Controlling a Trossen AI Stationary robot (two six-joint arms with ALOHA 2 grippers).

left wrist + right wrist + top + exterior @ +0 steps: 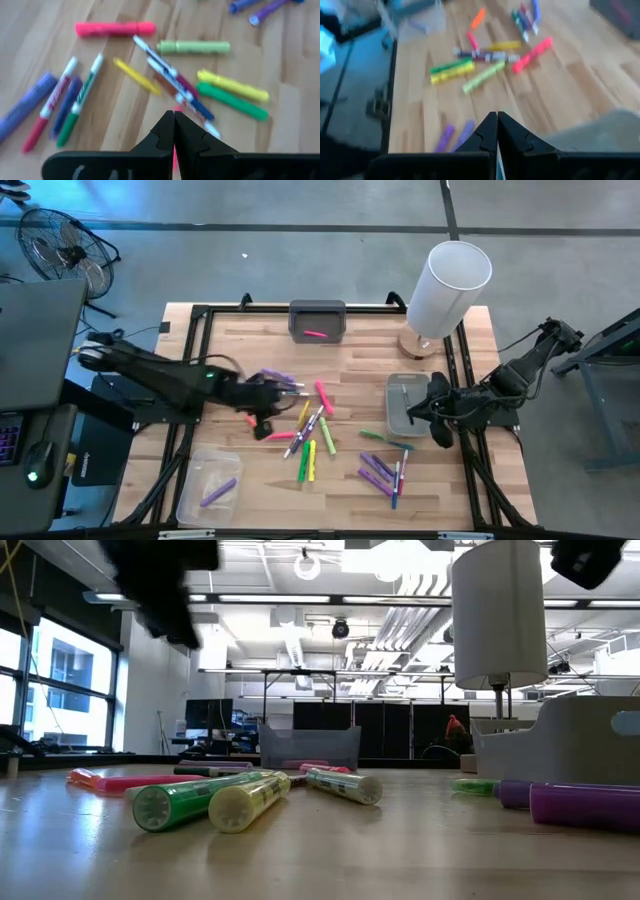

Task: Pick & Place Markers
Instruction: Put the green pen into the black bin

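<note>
The markers (310, 435) lie mixed up in the middle of my counter (350, 355), a few more sit lower right, one pink one is in the dark tray (317, 322) at the top, and one purple one is in the clear tray (210, 485) at lower left. My left claw (262, 402) hangs just over the pile, pressed together and holding nothing; my right claw (438, 412) waits by the grey tray (405, 402), also pressed together. I think going down closed could push markers so they roll away, and they lie so close I might pinch two.
</note>
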